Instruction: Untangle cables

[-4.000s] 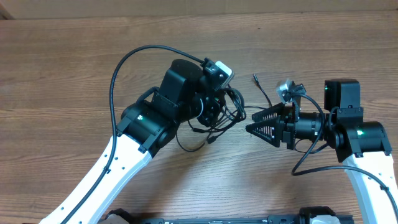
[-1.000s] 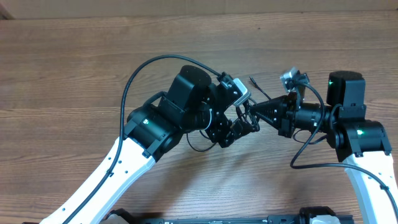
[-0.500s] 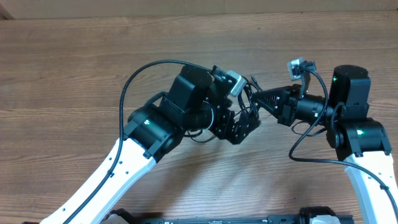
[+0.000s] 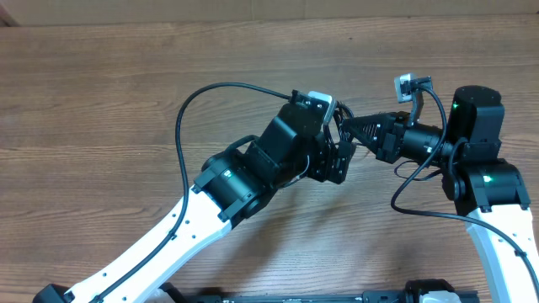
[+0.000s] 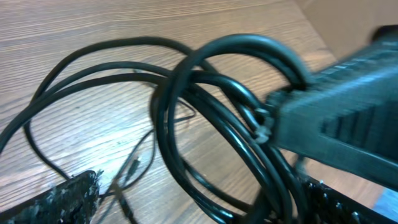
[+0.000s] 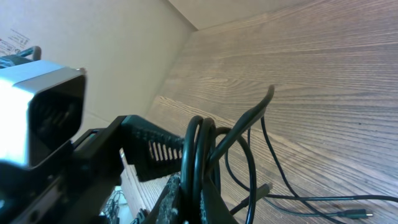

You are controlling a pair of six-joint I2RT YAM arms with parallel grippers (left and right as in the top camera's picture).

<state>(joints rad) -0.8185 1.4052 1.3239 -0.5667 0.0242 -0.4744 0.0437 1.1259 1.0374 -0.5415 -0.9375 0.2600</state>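
Note:
The cables are thin black cords bunched in loops between the two arms at the table's middle. My right gripper points left and is shut on several loops; in the right wrist view the cables rise straight out of its closed gripper. My left gripper sits just below and left of that bundle, wide open. In the left wrist view the cables hang across the left gripper's gap, touching neither finger clearly. Loose ends with a small plug trail on the wood.
A thick black arm cable arcs over the left arm. The right arm's wrist camera sticks up beside its gripper. A cardboard wall runs along the table's far edge. The left wrist camera looms close to the right gripper.
The left gripper has opened wide and moved right, close under the right gripper. The right gripper has lifted the bundle slightly toward the far side and is now shut.

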